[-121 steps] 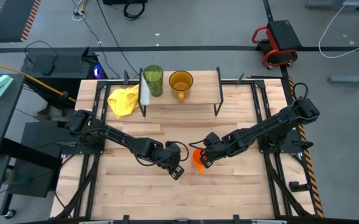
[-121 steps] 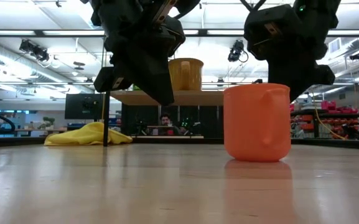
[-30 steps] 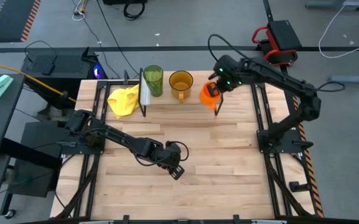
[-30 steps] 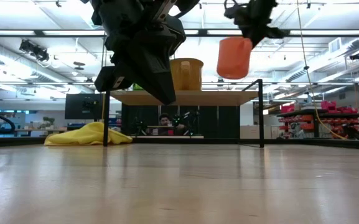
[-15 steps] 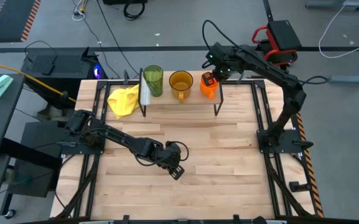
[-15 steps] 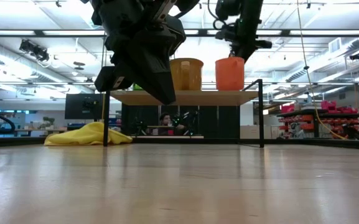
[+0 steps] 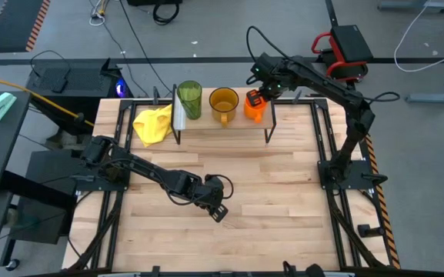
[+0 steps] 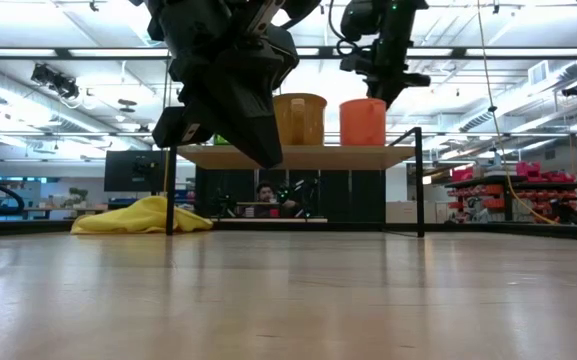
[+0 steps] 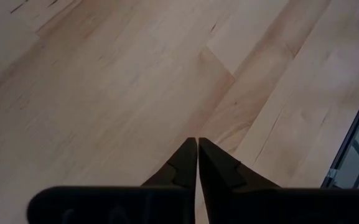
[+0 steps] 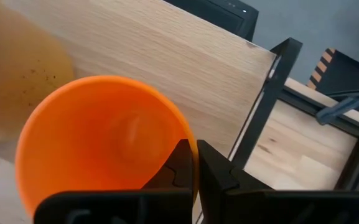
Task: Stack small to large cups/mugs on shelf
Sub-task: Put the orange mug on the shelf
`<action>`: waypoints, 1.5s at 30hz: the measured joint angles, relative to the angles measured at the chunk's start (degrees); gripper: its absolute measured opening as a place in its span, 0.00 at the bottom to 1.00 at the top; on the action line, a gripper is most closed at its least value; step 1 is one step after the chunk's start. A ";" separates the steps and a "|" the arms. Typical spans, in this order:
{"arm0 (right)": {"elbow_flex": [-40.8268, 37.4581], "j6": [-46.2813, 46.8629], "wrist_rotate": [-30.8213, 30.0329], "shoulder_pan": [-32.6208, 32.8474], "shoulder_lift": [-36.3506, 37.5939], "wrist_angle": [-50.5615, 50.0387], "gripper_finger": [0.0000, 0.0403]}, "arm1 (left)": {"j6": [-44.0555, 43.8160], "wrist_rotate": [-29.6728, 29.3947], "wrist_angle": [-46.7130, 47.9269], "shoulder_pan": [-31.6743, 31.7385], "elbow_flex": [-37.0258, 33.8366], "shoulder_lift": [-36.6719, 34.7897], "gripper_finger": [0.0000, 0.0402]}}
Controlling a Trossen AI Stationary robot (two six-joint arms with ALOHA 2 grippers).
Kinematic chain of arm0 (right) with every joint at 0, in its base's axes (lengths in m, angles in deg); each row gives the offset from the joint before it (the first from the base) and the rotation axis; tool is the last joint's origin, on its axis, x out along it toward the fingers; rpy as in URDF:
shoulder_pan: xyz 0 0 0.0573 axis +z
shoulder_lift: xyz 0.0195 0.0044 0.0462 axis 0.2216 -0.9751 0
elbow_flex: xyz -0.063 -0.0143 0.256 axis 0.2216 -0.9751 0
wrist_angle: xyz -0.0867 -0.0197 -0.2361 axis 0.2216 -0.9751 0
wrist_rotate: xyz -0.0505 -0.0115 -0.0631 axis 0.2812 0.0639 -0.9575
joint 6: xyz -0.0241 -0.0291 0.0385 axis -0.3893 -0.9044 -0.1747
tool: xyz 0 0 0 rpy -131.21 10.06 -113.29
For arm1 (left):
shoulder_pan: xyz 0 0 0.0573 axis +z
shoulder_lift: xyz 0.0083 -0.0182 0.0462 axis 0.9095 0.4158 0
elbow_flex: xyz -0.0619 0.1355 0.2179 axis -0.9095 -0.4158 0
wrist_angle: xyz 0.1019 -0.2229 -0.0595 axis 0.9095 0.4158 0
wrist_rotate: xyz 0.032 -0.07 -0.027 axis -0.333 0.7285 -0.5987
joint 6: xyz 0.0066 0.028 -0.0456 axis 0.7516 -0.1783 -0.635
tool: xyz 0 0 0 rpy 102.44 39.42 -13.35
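1. On top of the low rack with the light wooden top and thin black legs (image 7: 229,119), three vessels stand in a row: the tall translucent green tumbler (image 7: 189,99), the wide yellow-brown mug with handle (image 7: 223,102) and the small orange mug (image 7: 253,107), which sits at the end near the rack's right-hand leg.
2. Ordering appears deliberate: the row runs from the tall tumbler down to the small mug, which fits the size sequence the task asks for.
3. Over the orange mug, the right gripper (image 10: 195,163) has its fingers pinched on the rim wall, one inside and one outside, a grip that suits carrying a cup upright.
4. From table height, the mug's base looks level with the shelf top, so it is probably set down; letting go seems the remaining step.
5. Well away at mid-table, the left gripper (image 9: 197,163) waits low over bare planks, fingers pressed together on nothing.
6. Beside the rack lies a crumpled yellow cloth (image 7: 153,124), apart from the cups.
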 joint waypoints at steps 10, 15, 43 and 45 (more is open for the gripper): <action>0.00 0.38 0.57 0.00 -0.01 0.39 0.02 | -0.02 0.00 0.00 -0.08 0.00 0.00 0.03; 0.00 1.29 0.94 0.02 -0.08 -0.15 0.02 | -0.02 0.00 0.00 -0.07 0.00 0.00 0.05; -0.20 2.37 0.86 0.04 -0.34 -1.16 0.12 | -0.07 0.01 0.00 -0.11 0.00 0.09 0.06; -0.20 2.36 0.85 0.04 -0.34 -1.21 0.14 | -0.07 0.00 0.00 -0.11 0.00 0.09 0.05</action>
